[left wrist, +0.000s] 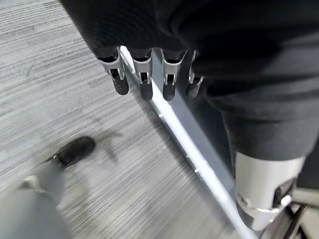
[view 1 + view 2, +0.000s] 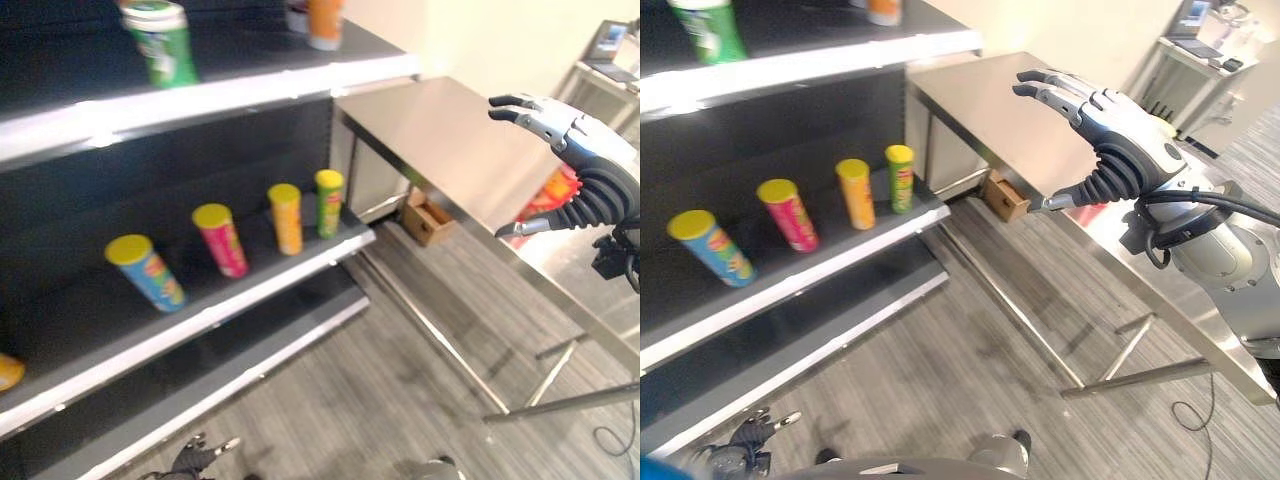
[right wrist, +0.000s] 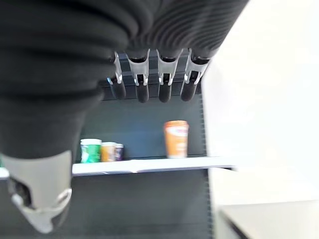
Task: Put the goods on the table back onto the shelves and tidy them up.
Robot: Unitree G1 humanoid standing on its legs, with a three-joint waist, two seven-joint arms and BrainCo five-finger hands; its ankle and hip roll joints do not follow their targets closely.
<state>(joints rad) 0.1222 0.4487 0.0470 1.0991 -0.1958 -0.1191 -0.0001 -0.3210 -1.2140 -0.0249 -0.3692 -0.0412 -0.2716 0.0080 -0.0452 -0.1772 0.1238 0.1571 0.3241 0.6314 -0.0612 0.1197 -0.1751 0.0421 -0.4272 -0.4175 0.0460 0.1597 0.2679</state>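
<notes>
Right hand (image 2: 1110,130) raised above steel table (image 2: 970,100), fingers straight, spread, empty | left hand (image 1: 144,74) hangs low, fingers relaxed | four crisp tubes (image 2: 285,218) stand on middle shelf (image 2: 200,320)

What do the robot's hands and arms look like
Each hand has silver fingers with dark tips and a dark ribbed cover at the base of its thumb: right hand, left hand. The right forearm is silver-grey, with a black cable looped at the wrist.

Table (image 2: 450,130) brushed metal; shelves (image 2: 200,100) matt dark; floor (image 2: 400,380) grey wood-look planks.
</notes>
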